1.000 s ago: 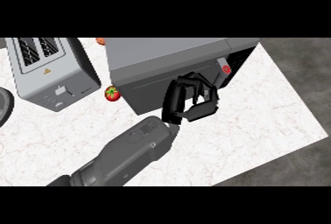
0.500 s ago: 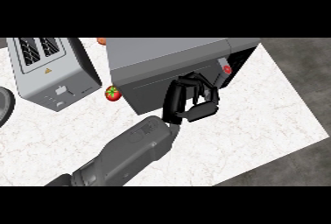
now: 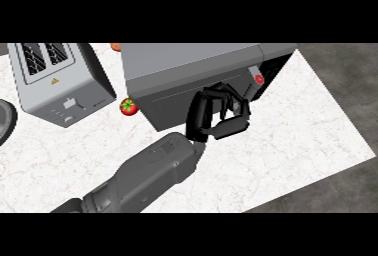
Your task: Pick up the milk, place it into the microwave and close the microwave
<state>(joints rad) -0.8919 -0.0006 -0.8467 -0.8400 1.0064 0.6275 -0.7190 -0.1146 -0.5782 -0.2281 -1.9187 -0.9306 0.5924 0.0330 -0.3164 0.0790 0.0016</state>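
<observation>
The grey microwave (image 3: 188, 65) stands at the back of the counter, its dark door (image 3: 173, 102) nearly flush with the front. A red button (image 3: 259, 79) shows on its panel at the right. My left hand (image 3: 218, 114) rests against the door's right part with its fingers curled and nothing visible inside them. The grey forearm (image 3: 148, 175) comes in from the lower left. No milk shows anywhere in the head view. My right hand is out of the picture.
A silver toaster (image 3: 59, 80) stands at the left and a small tomato (image 3: 129, 106) lies between it and the microwave. A dark round rim (image 3: 6, 122) shows at the far left. The white counter (image 3: 295, 150) ends at right and lower right.
</observation>
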